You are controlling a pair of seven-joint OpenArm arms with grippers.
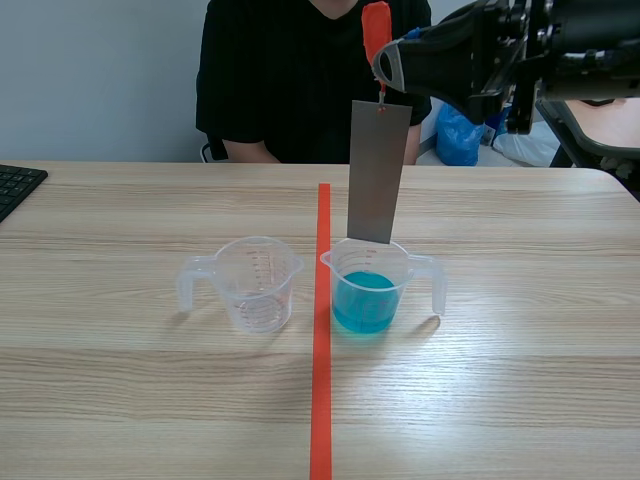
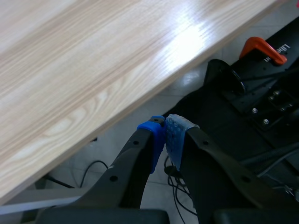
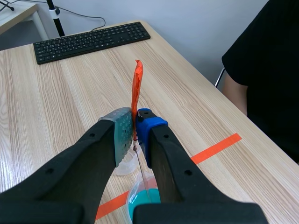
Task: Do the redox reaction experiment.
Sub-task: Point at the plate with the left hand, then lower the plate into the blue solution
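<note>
R gripper [image 3: 135, 133] pinching orange tab [image 3: 136, 84], metal strip [image 1: 378, 170] over blue liquid [image 1: 362, 300], L gripper [image 2: 166, 140] closed

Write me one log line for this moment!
right gripper: shut on orange tag | flat grey metal strip: hanging over clear plastic cup of blue liquid | left gripper: shut, empty

On your table [image 1: 120, 380], two cups stand side by side, with the tape line [image 1: 321, 380] running between them: the empty cup [image 1: 250, 283] to its left, the cup with liquid [image 1: 372, 290] just to its right, handles pointing outward. Your right gripper [image 1: 385, 65], raised over the far side, pinches a strip [image 1: 375, 30]. From it the plate [image 1: 378, 170] hangs upright, lower edge at the mouth of the cup with liquid. A keyboard [image 1: 15, 187] lies far left. A person [image 1: 300, 80] sits behind the table. Your left gripper [image 2: 166, 135] hangs beyond the table's edge, fingers together.
</note>
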